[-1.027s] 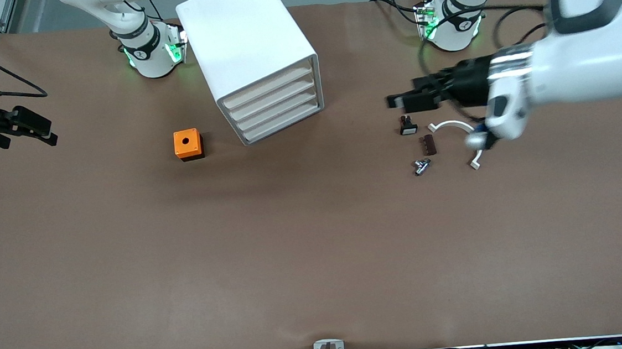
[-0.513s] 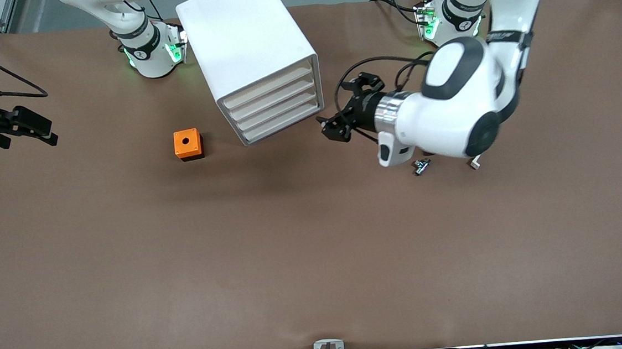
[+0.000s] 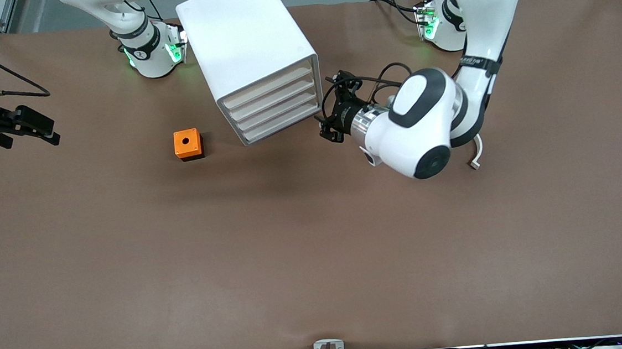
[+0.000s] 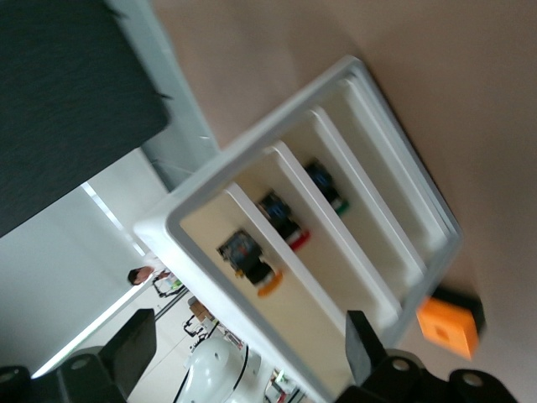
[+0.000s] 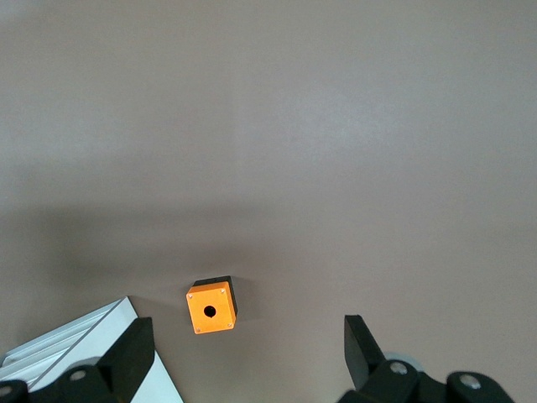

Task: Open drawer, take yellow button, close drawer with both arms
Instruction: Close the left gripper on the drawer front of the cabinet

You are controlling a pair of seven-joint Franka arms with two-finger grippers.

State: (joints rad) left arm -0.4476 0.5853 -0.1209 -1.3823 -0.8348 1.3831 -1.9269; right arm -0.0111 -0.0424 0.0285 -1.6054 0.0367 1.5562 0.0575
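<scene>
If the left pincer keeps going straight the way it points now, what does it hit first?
Most likely the cabinet: the left pincer, open, faces its stacked drawer fronts with nothing between. Which drawer it would reach is unclear.

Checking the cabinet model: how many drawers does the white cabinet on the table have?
4, stacked in the cabinet: the top drawer, second drawer, third drawer, and bottom drawer, lowest, by the table.

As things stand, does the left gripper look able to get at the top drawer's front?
Probably yes. The left gripper is open, beside the cabinet at the level of the drawer fronts, facing them. Nothing lies between it and the top drawer, which is shut. The right gripper waits, open, at its end of the table.
</scene>
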